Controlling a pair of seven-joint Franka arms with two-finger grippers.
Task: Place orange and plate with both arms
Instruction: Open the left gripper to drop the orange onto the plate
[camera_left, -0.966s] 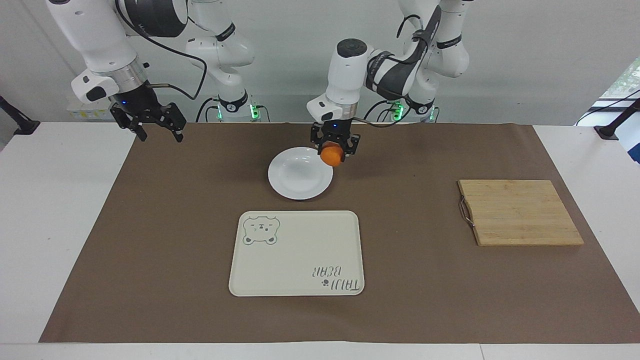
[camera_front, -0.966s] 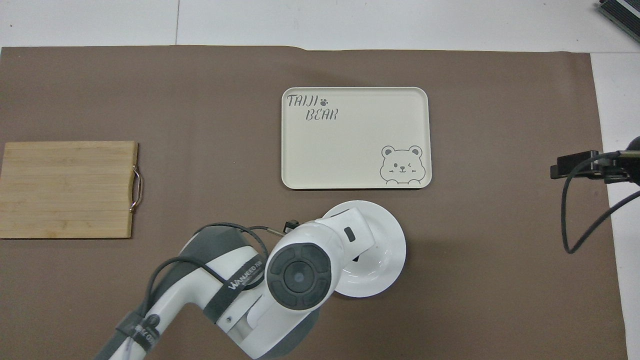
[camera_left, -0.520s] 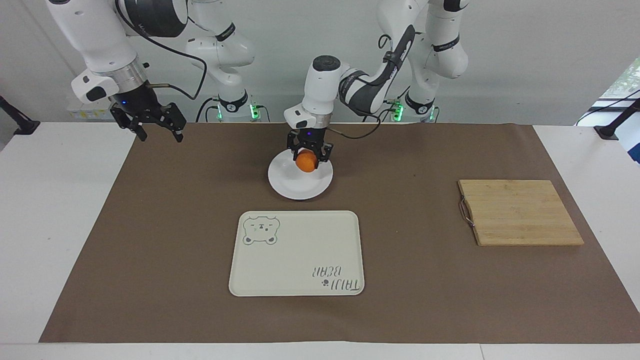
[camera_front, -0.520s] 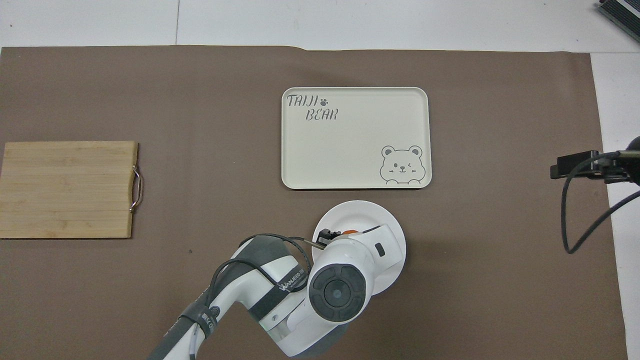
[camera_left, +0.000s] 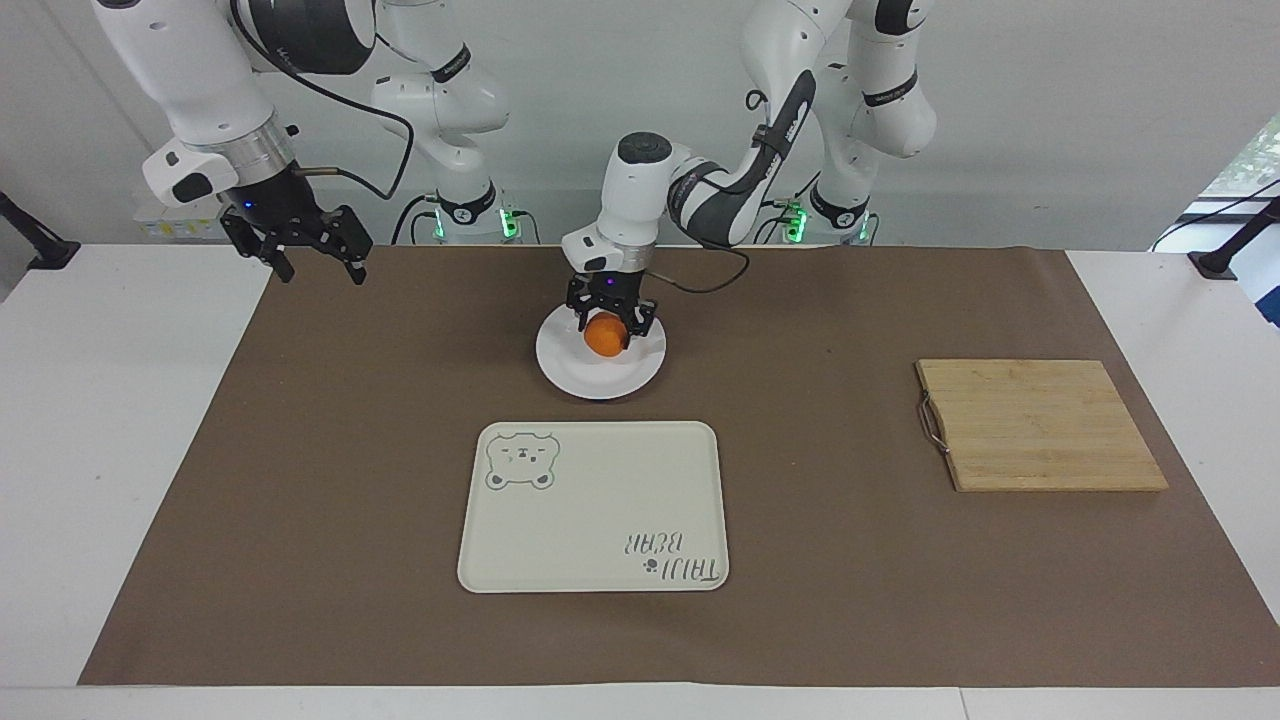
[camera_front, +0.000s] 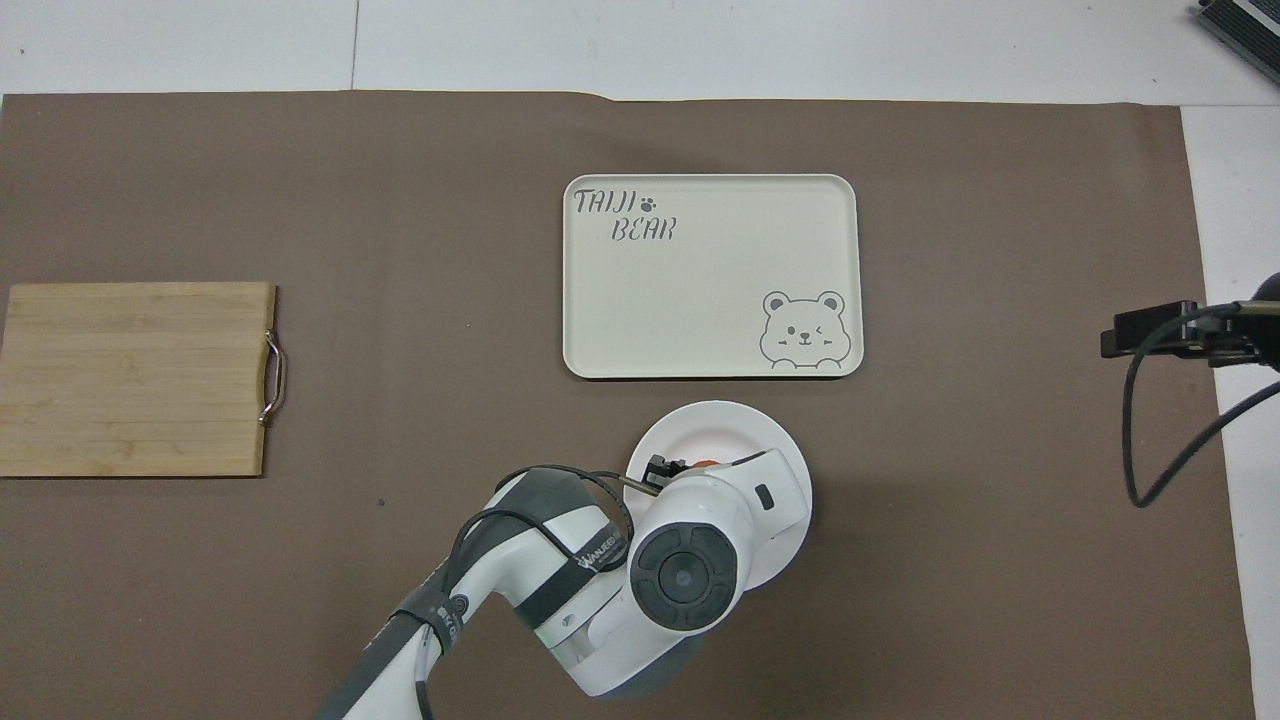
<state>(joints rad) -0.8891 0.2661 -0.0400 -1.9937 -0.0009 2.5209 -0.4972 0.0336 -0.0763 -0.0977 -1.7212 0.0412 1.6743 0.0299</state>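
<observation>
My left gripper is opening around the orange, low over the middle of the white plate. I cannot tell whether the orange touches the plate. In the overhead view the left arm covers most of the plate, and only a sliver of the orange shows beside the gripper. My right gripper is open and empty, raised over the mat's edge at the right arm's end of the table, where that arm waits. In the overhead view only part of it shows.
A cream rectangular tray with a bear drawing lies just farther from the robots than the plate. A wooden cutting board with a metal handle lies toward the left arm's end of the table. A brown mat covers the table.
My left gripper has carried the orange from beside the plate's rim to over its middle and lowered it. The right arm has not moved.
</observation>
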